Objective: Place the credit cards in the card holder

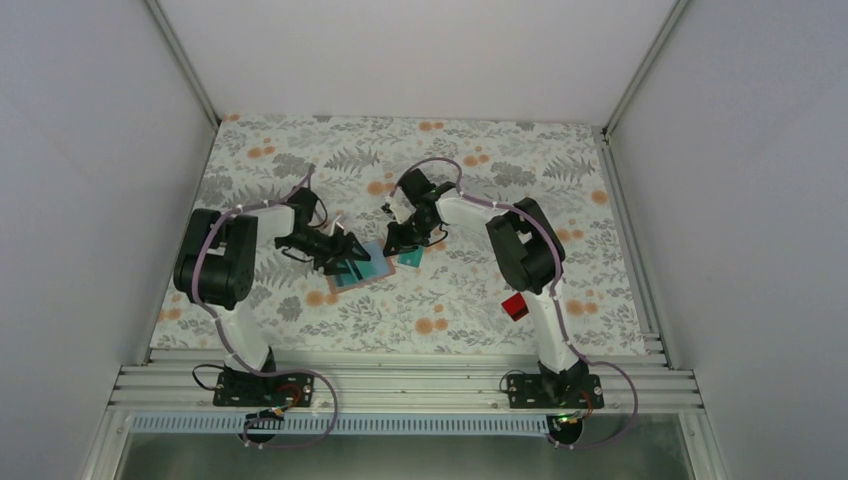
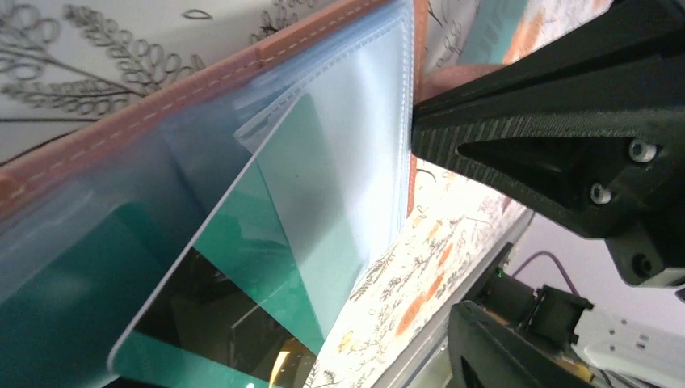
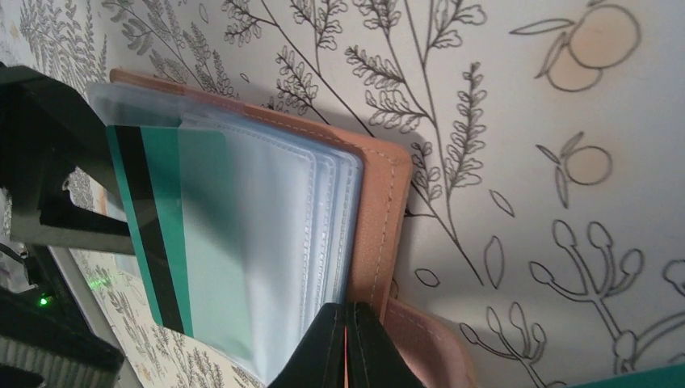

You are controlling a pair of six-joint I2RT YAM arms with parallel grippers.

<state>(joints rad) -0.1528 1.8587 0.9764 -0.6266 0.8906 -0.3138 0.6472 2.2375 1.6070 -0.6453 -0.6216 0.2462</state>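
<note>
The card holder (image 3: 380, 210) lies open on the floral cloth, tan cover below and clear plastic sleeves (image 2: 355, 121) on top. A teal-green credit card (image 3: 165, 226) with a black stripe sits partly inside a sleeve, its striped end sticking out. My left gripper (image 2: 501, 242) is at that end of the card (image 2: 266, 259), jaws apart and off it. My right gripper (image 3: 347, 347) is shut on the holder's edge by the spine. In the top view both grippers, left (image 1: 345, 258) and right (image 1: 397, 243), meet over the holder (image 1: 372, 270). A second teal card (image 1: 410, 258) lies just right of it.
A small red thing (image 1: 515, 306) shows beside the right arm's lower link. The corner of the loose teal card (image 3: 638, 376) shows at the bottom right of the right wrist view. White walls enclose the cloth (image 1: 450, 140) on three sides.
</note>
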